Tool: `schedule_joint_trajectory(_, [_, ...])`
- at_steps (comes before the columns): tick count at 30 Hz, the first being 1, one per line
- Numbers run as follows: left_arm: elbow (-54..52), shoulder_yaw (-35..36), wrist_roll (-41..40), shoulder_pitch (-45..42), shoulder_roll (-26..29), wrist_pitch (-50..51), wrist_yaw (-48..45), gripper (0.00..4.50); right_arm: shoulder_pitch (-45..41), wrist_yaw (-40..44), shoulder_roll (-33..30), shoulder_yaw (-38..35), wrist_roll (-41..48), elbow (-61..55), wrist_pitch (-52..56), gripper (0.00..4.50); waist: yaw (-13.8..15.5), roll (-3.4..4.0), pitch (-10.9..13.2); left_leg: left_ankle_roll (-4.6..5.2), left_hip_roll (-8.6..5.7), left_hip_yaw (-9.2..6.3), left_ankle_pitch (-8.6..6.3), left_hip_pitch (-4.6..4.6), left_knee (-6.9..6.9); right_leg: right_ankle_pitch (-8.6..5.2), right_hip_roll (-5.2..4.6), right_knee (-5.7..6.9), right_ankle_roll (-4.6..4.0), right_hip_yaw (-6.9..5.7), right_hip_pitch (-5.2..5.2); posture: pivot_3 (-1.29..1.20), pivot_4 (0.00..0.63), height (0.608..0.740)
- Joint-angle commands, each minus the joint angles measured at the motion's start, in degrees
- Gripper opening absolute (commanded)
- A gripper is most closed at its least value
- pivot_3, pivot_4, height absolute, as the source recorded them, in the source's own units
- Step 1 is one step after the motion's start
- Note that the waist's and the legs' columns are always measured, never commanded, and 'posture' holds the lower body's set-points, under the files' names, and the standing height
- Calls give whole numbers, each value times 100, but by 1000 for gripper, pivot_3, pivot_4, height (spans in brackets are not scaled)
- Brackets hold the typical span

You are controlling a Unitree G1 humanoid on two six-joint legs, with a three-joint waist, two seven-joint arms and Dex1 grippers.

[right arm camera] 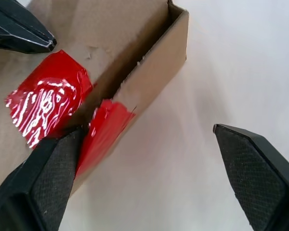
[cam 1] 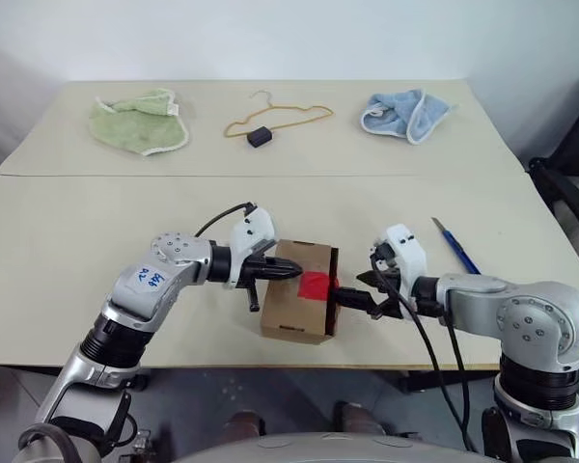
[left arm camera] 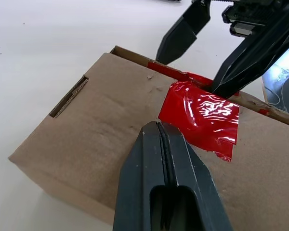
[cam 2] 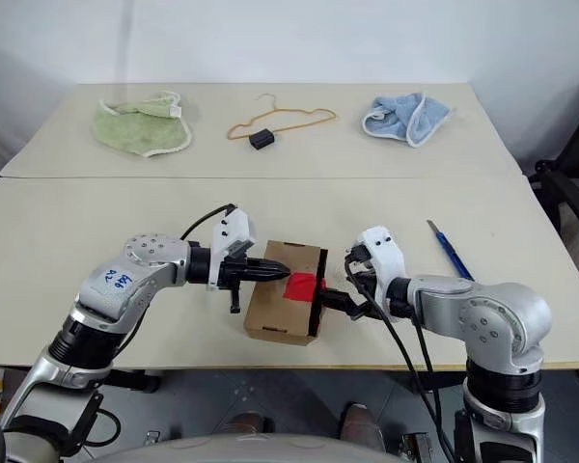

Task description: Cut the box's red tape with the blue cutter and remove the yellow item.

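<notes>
While the left gripper (cam 1: 291, 272) presses its clenched jaws, grasping nothing, on the lid, the right gripper (right arm camera: 149, 159) stands released at the box edge

One finger of the right gripper touches the red tape (left arm camera: 202, 115) where it folds over the lid seam, and the tape looks already parted there, with the flap a little lifted. The box (cam 1: 294, 313) sits near the front edge of the surface (cam 1: 77, 289); it is thin brown cardboard, probably light and easy to push away, so holding the lid down seems wise. The flap will bend, best taken at its free edge. The tape is glossy and may be slippery. The blue cutter (cam 1: 455, 246) lies apart, on the far side of the right arm. The yellow item is hidden, presumably inside
</notes>
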Motion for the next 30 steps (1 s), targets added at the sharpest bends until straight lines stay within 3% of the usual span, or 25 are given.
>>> schedule_joint_trajectory(1, [68,-445,176,156,-35,209,-75,0,-41,-178,-211,197,-362,-143,-40,4479,13,-1,-1,0,0,0,0,0,0,0,0,0,0,0,0,0,150,740])
schedule_joint_trajectory(7, [25,-589,259,207,110,339,-102,0,144,-80,-879,721,-971,-37,-627,4479,60,-2,-1,1,-2,0,-1,-2,0,0,0,-6,0,0,2,0,150,740])
schedule_joint_trajectory(18, [-34,-569,224,242,106,425,-54,0,634,305,-1288,1703,-1816,-128,-1873,4479,49,-16,-11,2,0,1,-1,1,-6,0,1,-12,0,0,3,0,150,740])
schedule_joint_trajectory(23, [-88,-521,231,287,163,429,-60,0,784,653,-1302,991,-1636,-34,-1980,4479,52,-29,-20,3,1,0,-2,10,-3,0,1,-13,0,0,16,0,150,740])
schedule_joint_trajectory(30, [-128,-477,236,390,177,341,-46,0,244,1929,-1078,-713,14,1196,-602,4479,53,-29,-20,5,2,0,-3,7,-7,0,1,-19,0,-2,16,0,150,740])
